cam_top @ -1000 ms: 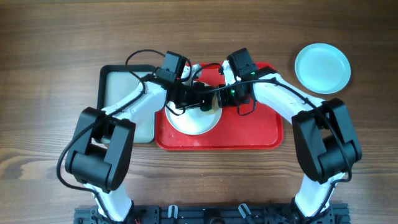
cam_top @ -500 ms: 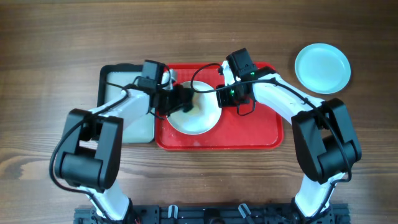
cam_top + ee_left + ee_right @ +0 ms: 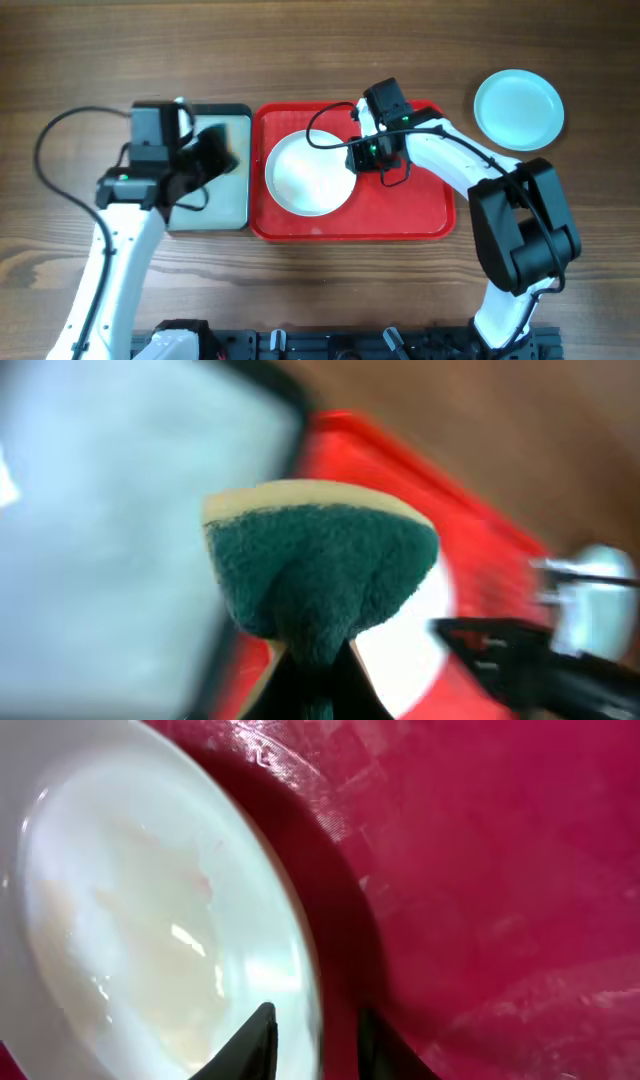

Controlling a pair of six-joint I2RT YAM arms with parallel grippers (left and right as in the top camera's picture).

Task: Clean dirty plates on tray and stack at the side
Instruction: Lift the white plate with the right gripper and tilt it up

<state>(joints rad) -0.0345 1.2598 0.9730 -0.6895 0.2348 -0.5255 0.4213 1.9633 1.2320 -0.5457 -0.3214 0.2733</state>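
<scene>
The white plate (image 3: 305,178) lies in the red tray (image 3: 420,205), its near rim between the fingers of the right gripper (image 3: 352,158). In the wrist view the jaws of that gripper (image 3: 318,1045) stand a little apart, one finger over the bowl and one outside the rim. Whether they pinch it I cannot tell.

The plate is glossy and shallow with a wet sheen and perhaps a faint pinkish trace, though the glare makes that uncertain. The tray beneath the fingers is shiny, faintly crinkled plastic.

Judging by this, the step in hand is the handover from wiping to stacking. The next move calls for a firm pinch on the thin, slick rim and a level lift. The plate then goes outward to the pale turquoise plate (image 3: 518,108), well beyond the right hand on the bare wood.

The left gripper (image 3: 215,160) is clamped on a green scouring sponge (image 3: 320,565), fuzzy with a pale backing. It is held over the smooth grey tray (image 3: 225,205).
</scene>
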